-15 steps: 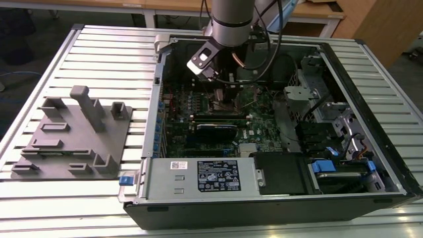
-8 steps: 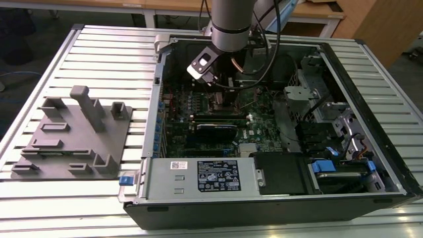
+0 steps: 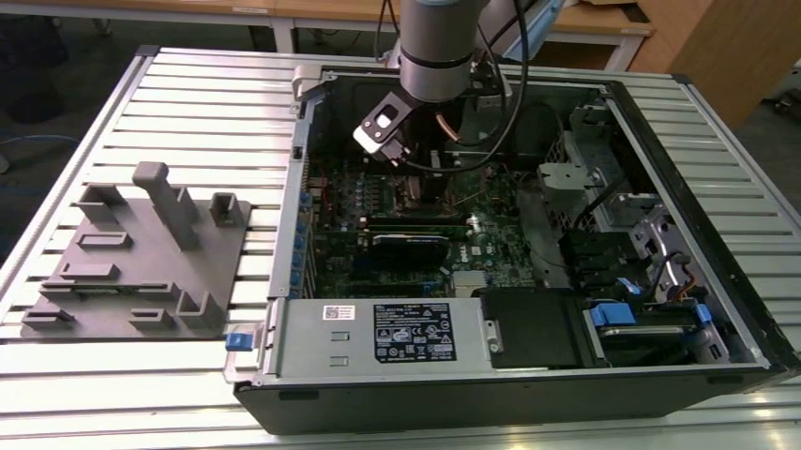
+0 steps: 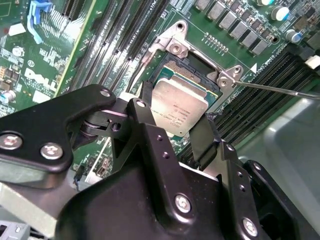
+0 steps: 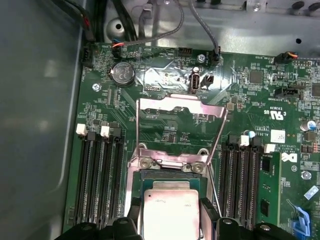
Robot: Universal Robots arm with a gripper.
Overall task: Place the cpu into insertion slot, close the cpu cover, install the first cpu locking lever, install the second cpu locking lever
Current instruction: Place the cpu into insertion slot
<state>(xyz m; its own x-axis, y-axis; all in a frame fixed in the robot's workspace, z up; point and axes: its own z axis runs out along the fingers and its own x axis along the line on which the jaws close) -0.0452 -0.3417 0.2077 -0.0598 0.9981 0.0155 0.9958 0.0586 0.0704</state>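
Note:
My gripper (image 4: 175,119) is shut on the cpu (image 4: 179,107), a silver-topped square chip held by its two opposite edges between the black fingers (image 4: 145,102). The chip sits over the insertion slot (image 4: 186,70), whose dark pin field shows past the chip's far edge. In the first wrist view the cpu (image 5: 170,212) lies between the fingertips just below the slot's rim (image 5: 170,176). The cpu cover (image 5: 180,105) stands swung open behind the slot, its window showing the board through it. A thin locking lever (image 4: 280,89) juts out sideways. In the exterior view the gripper (image 3: 423,187) reaches down inside the case.
Long black memory slots (image 5: 97,175) flank the socket on both sides. The open computer case (image 3: 501,380) surrounds the arm, with its power supply (image 3: 375,333) at the front and drive bays on the exterior view's right. A grey fixture plate (image 3: 138,253) lies on the slatted table.

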